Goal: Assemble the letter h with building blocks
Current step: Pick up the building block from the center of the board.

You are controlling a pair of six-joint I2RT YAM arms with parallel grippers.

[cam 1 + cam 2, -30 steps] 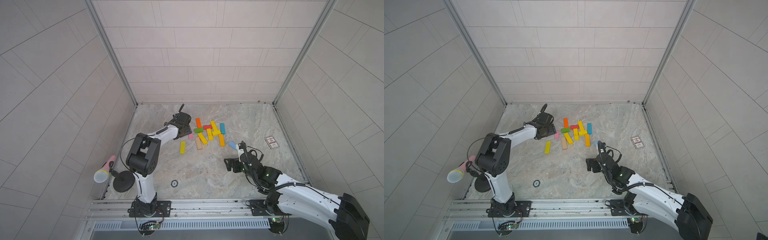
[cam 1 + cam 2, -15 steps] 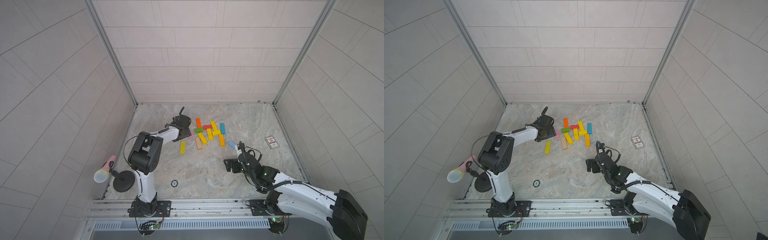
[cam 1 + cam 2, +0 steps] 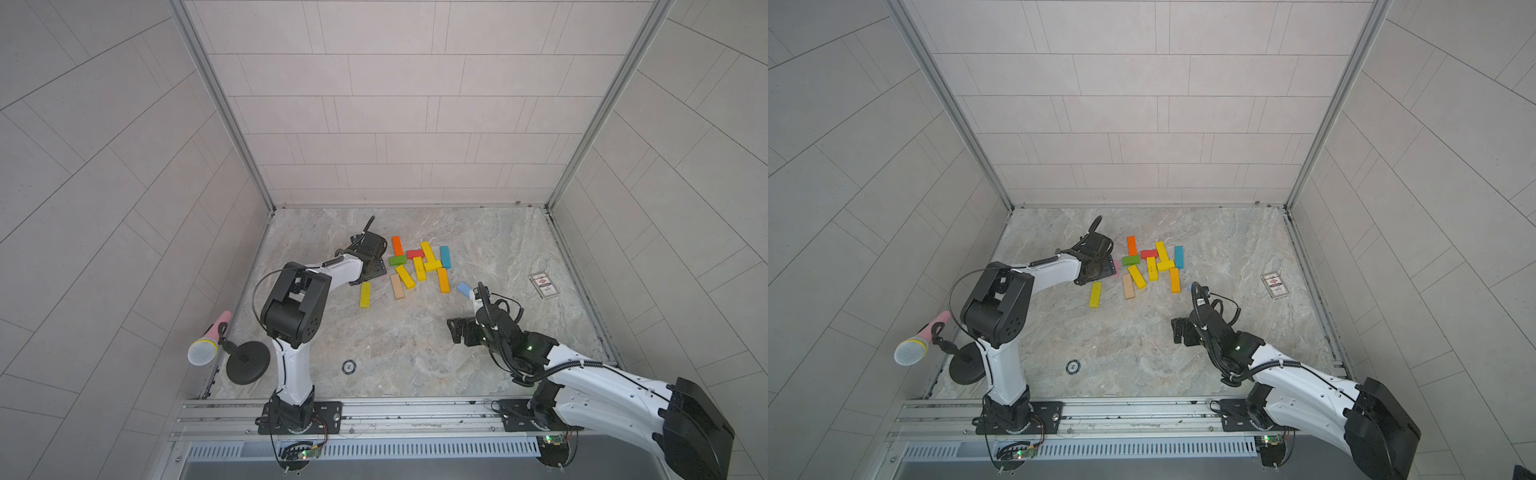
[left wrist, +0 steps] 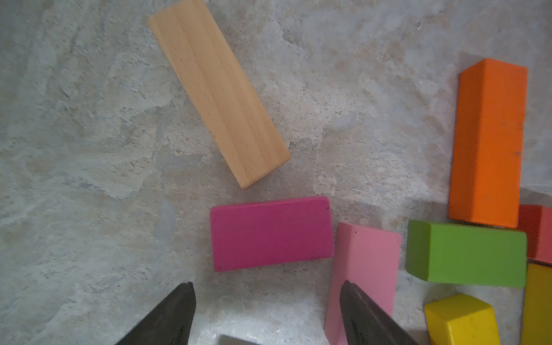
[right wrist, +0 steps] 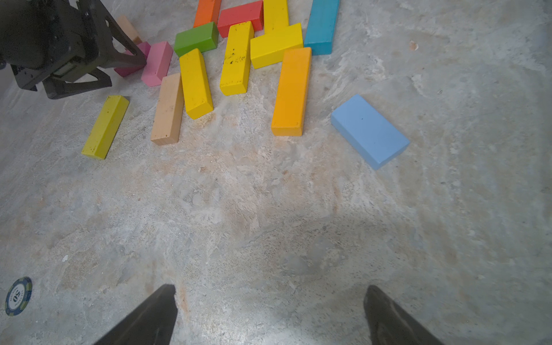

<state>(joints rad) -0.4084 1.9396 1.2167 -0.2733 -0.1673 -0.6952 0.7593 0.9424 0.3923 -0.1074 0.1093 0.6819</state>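
Hovering my left gripper low at the edge of the pile, I've got its jaws spread a good way apart with nothing between them. The magenta block lies flat just ahead of the tips, right beside the pink block. One finger overlaps the pink one in the wrist view, and I can't tell if it touches. My right gripper hangs wide open and empty over bare table, well short of the light blue block. The rest of the blocks sit loosely clustered mid-table, no h formed yet. These look like solid painted wood: light, rigid, nothing to crush. I'd expect the smooth paint to be a bit slick, though, and the flat pieces to skate on the stone if nudged. I'd take the magenta one across its short width, closing on the two long sides at mid-length and coming straight down so the pink neighbour isn't shoved.
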